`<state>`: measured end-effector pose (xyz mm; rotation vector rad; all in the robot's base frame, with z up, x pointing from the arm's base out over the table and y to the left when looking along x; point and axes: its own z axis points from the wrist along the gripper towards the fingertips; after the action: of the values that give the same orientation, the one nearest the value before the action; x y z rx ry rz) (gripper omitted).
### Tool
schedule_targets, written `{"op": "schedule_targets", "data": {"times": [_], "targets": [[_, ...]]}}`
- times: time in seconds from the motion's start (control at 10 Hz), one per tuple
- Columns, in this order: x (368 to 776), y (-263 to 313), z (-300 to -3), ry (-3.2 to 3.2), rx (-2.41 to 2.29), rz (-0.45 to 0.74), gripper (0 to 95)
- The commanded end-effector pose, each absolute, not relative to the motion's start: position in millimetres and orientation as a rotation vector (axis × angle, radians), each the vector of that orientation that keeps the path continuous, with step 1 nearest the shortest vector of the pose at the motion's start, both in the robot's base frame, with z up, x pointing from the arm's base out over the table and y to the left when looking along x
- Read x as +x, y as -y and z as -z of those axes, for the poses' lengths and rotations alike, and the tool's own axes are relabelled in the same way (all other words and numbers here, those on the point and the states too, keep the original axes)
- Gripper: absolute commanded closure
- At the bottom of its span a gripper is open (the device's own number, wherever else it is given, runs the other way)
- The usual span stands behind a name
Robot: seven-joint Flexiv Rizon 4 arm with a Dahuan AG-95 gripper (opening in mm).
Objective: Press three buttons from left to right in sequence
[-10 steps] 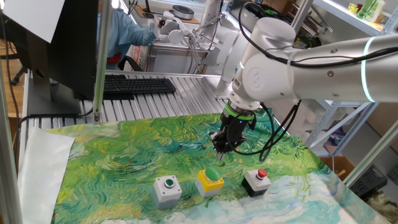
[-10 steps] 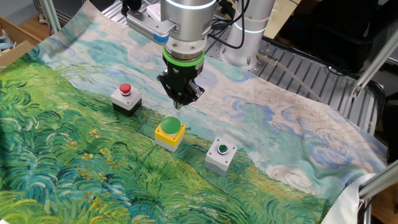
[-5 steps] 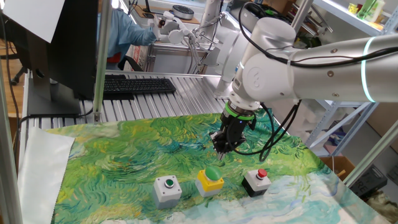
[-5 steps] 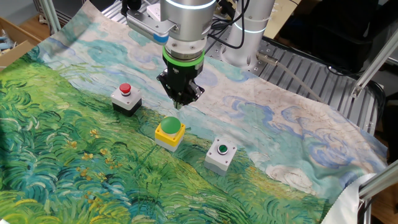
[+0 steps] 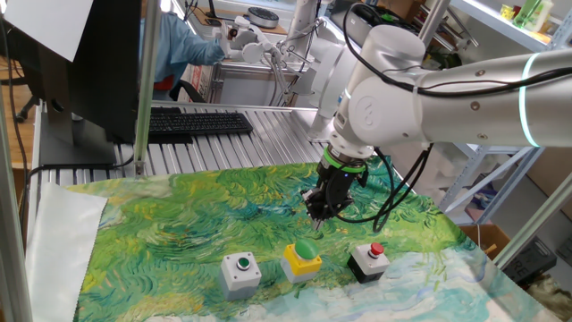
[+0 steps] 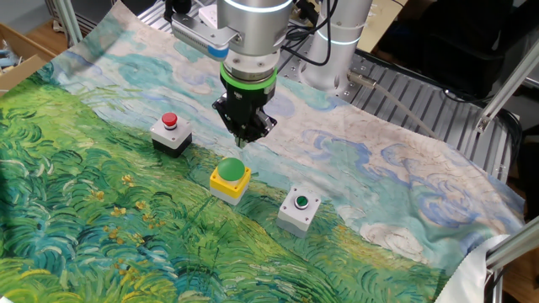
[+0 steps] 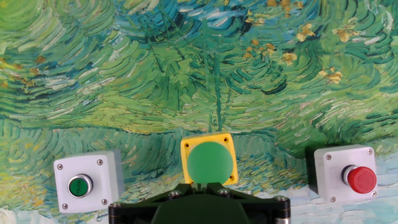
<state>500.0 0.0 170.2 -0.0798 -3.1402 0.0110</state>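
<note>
Three button boxes stand in a row on the painted cloth [image 5: 179, 224]. The grey box with a small green button [image 5: 240, 273] is at the left, the yellow box with a large green dome [image 5: 302, 259] in the middle, and the black box with a red button [image 5: 368, 261] at the right. The other fixed view shows them mirrored: black [image 6: 171, 132], yellow [image 6: 230, 178], grey [image 6: 299, 209]. My gripper [image 5: 315, 224] hangs above the cloth just behind the yellow box, fingers pointing down and shut to a point [image 6: 242, 143], touching nothing. The hand view shows the grey box [image 7: 87, 182], the yellow box [image 7: 209, 159], and the red-button box [image 7: 341, 172] below it.
A keyboard [image 5: 192, 122] lies on the slatted metal table behind the cloth, beside a dark monitor [image 5: 98, 63]. A person in blue [image 5: 183, 45] sits at the back. An upright frame post [image 5: 145, 85] stands at the left. A cardboard box [image 6: 17, 50] lies beside the cloth.
</note>
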Motion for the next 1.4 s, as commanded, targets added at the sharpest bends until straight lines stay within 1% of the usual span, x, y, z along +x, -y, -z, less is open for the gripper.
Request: {"op": "schedule_targets", "data": {"times": [0.1, 0.4, 0.8, 1.4], "targets": [[500, 1, -171, 3.142, -0.034, -0.009, 95.0], [494, 21, -181, 3.14, 0.052, -0.008, 95.0], [490, 53, -180, 3.141, 0.123, -0.031, 95.0], [488, 53, -184, 3.143, 0.145, -0.039, 95.0]]}}
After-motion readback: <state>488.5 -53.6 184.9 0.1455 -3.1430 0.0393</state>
